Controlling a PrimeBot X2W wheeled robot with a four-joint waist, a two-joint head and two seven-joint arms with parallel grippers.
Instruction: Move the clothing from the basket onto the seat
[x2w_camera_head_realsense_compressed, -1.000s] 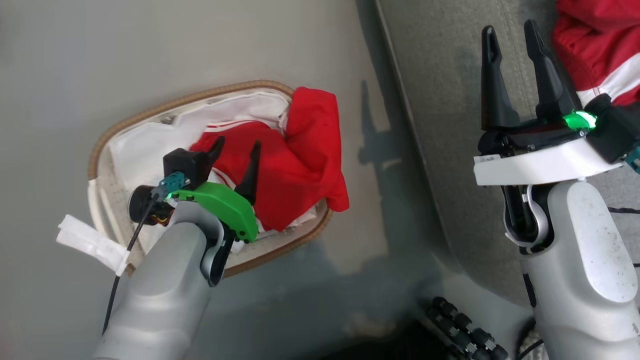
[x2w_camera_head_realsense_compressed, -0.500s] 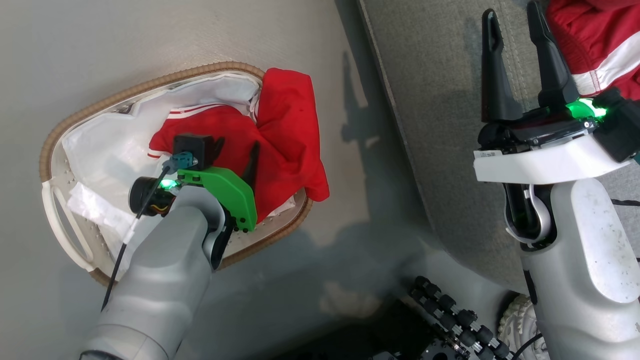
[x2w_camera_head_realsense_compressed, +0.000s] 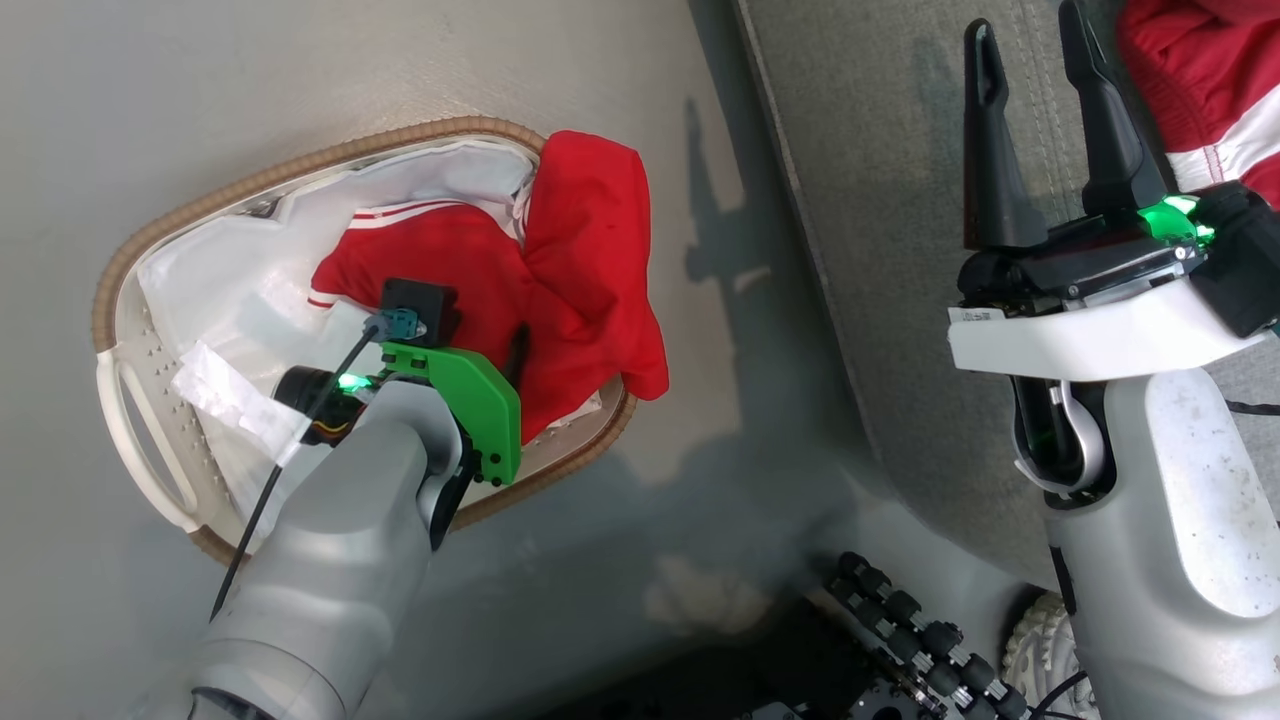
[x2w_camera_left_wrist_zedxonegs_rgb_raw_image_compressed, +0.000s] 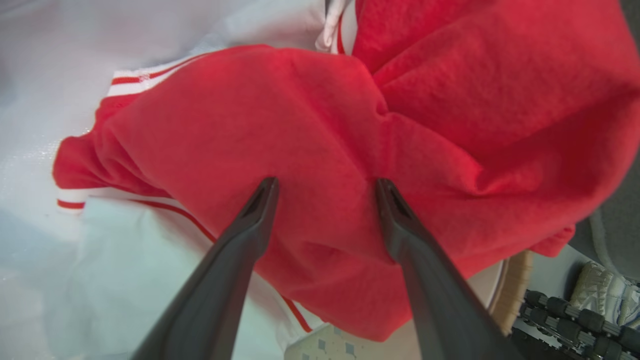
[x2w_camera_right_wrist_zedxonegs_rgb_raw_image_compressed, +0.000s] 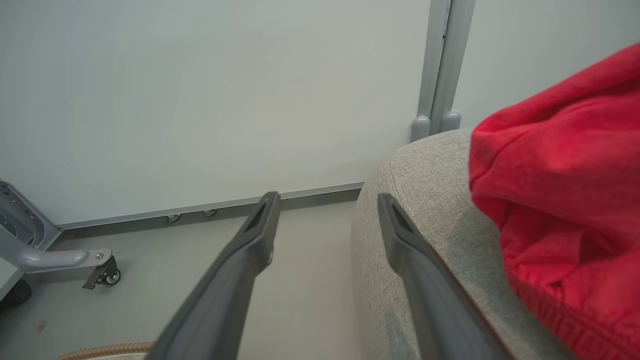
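Note:
A bright red garment (x2w_camera_head_realsense_compressed: 560, 270) with white stripe trim lies bunched in the oval white basket (x2w_camera_head_realsense_compressed: 300, 165), one fold draped over its brown rim on the right. My left gripper (x2w_camera_head_realsense_compressed: 480, 335) is down inside the basket. In the left wrist view my left gripper (x2w_camera_left_wrist_zedxonegs_rgb_raw_image_compressed: 325, 182) stands open, both fingertips over the red clothing (x2w_camera_left_wrist_zedxonegs_rgb_raw_image_compressed: 300, 120). The white liner (x2w_camera_left_wrist_zedxonegs_rgb_raw_image_compressed: 60, 270) shows to the left. My right gripper (x2w_camera_head_realsense_compressed: 1030, 35) is open and empty above the grey seat (x2w_camera_head_realsense_compressed: 880, 200). A second red garment (x2w_camera_head_realsense_compressed: 1210, 90) lies on the seat just right of it, and it appears as red fabric (x2w_camera_right_wrist_zedxonegs_rgb_raw_image_compressed: 565, 200) beside my right gripper (x2w_camera_right_wrist_zedxonegs_rgb_raw_image_compressed: 327, 199).
The basket stands on a grey floor (x2w_camera_head_realsense_compressed: 200, 80) to the left of the seat's rounded edge. My base with black rollers (x2w_camera_head_realsense_compressed: 900, 620) is at the bottom. A pale wall (x2w_camera_right_wrist_zedxonegs_rgb_raw_image_compressed: 200, 90) and a castor leg (x2w_camera_right_wrist_zedxonegs_rgb_raw_image_compressed: 100, 265) lie beyond the seat.
My left gripper has sunk lower over the red garment in the basket, so its fingers are mostly hidden in the head view. The camera has shifted. The right gripper stays open over the seat.

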